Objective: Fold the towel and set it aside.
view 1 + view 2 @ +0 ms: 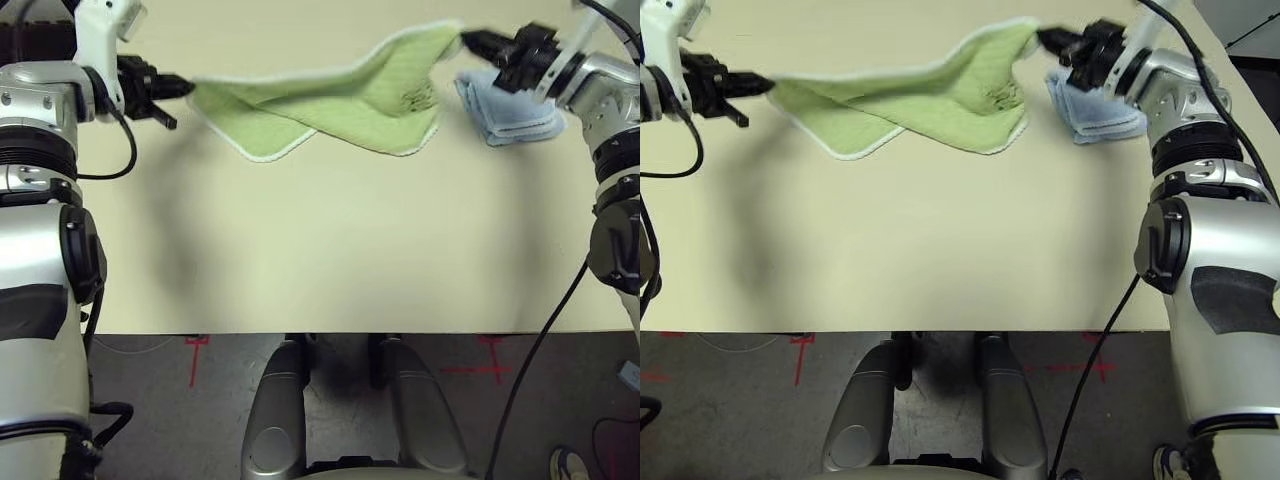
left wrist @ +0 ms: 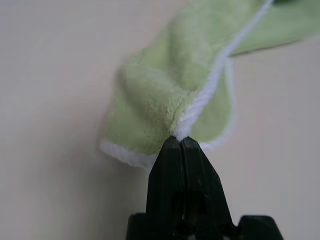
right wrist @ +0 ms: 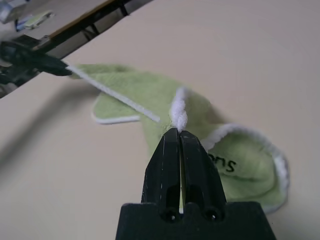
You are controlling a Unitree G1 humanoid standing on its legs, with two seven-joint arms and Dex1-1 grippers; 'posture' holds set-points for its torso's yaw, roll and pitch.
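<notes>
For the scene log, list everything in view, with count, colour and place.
green towel: one, light green with white edging, stretched between the two grippers over the far part of the table
blue cloth: one, light blue, folded, on the table beside the green towel, on the robot's right
table: one, pale cream, in front of the robot
floor markings: red, on the grey floor
shoe: one, dark with pale parts, on the floor at the right
left gripper: one, black, shut on one end of the green towel
right gripper: one, black, shut on the other end
forearms: two, silver with black parts, one at each side
</notes>
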